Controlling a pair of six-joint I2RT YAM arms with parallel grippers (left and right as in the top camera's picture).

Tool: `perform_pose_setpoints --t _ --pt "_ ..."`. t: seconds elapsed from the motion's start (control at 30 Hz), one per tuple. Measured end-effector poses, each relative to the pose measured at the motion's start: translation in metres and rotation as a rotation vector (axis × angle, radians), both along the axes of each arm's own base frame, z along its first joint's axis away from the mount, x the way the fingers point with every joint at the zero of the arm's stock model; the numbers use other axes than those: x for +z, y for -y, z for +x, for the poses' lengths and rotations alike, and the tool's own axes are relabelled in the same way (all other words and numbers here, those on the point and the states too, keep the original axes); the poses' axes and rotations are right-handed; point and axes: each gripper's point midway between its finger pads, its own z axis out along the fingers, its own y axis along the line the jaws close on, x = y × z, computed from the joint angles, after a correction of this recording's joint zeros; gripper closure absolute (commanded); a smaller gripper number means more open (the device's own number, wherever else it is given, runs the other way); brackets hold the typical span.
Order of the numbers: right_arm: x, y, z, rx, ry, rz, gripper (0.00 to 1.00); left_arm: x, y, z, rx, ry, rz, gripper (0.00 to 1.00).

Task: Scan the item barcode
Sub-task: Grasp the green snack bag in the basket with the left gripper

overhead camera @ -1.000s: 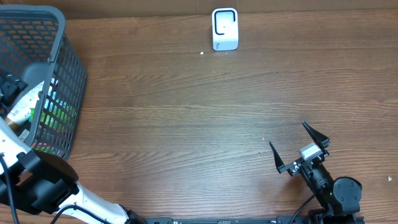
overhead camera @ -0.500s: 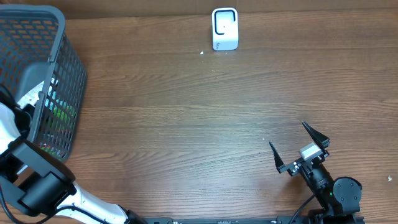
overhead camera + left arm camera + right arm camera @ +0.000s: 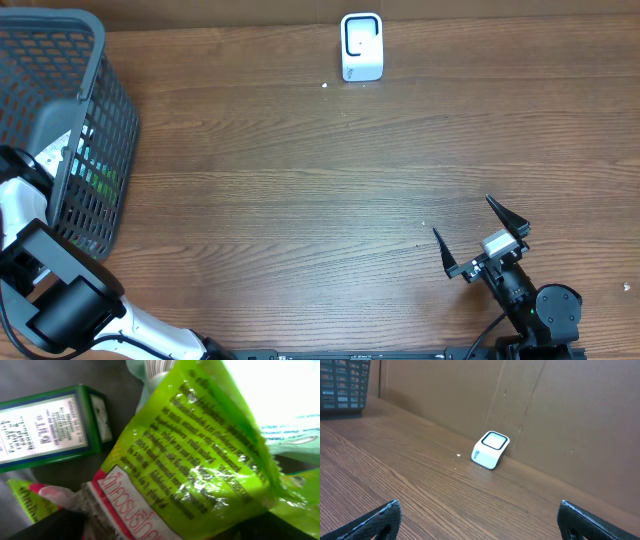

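Observation:
The item in front of my left gripper (image 3: 155, 531) is a shiny green packet (image 3: 200, 450) with dark print and a red-and-white label. It fills the left wrist view and lies between the two dark jaws, which stand wide at the bottom corners. Contact with it cannot be made out. From overhead, the left arm (image 3: 25, 205) reaches into the grey basket (image 3: 100, 90) and the gripper itself is hidden. The white scanner (image 3: 361, 46) stands at the table's far edge, also in the right wrist view (image 3: 490, 450). My right gripper (image 3: 460, 212) hangs open over bare wood, empty (image 3: 479, 510).
In the basket, a green box with a white printed label (image 3: 50, 425) lies left of the packet, and a pale wrapped item (image 3: 280, 395) lies at the upper right. A cardboard wall (image 3: 545, 415) backs the table behind the scanner.
The left arm has pushed further down into the basket, covering the white and green item seen there earlier. The right arm has not moved.

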Motion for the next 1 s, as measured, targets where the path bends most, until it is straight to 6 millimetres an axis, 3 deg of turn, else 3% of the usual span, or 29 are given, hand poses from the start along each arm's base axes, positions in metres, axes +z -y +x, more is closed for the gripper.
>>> perform_pose_setpoints --t 0.07,0.13,0.23,0.37,0.6,0.8,0.9,1.0 --pt "0.0 0.0 0.0 -0.001 0.0 0.0 0.0 -0.002 0.001 0.001 -0.002 0.014 0.007 0.24" --pt "0.0 0.0 0.0 -0.001 -0.001 0.0 0.0 -0.003 0.002 0.002 -0.005 0.028 0.016 0.35" --pt "0.0 0.0 0.0 0.0 0.0 0.0 0.0 -0.004 0.004 0.003 -0.009 0.049 0.023 0.71" --pt "0.0 0.0 0.0 0.0 -0.001 0.0 0.0 -0.004 0.007 0.004 -0.007 0.059 0.017 0.96" --pt "0.0 0.0 0.0 -0.001 0.0 0.0 0.0 -0.003 0.009 0.002 -0.007 0.047 0.003 0.96" --pt "0.0 0.0 0.0 0.0 -0.001 0.0 0.0 0.005 0.023 -0.007 0.008 -0.044 -0.121 0.96" --pt "0.0 0.0 0.0 0.0 -0.001 0.001 0.0 0.027 0.023 -0.004 0.021 -0.073 -0.168 0.96" --pt "0.0 0.0 0.0 0.0 0.0 0.0 0.0 0.076 0.013 0.008 0.032 -0.035 -0.149 0.96"
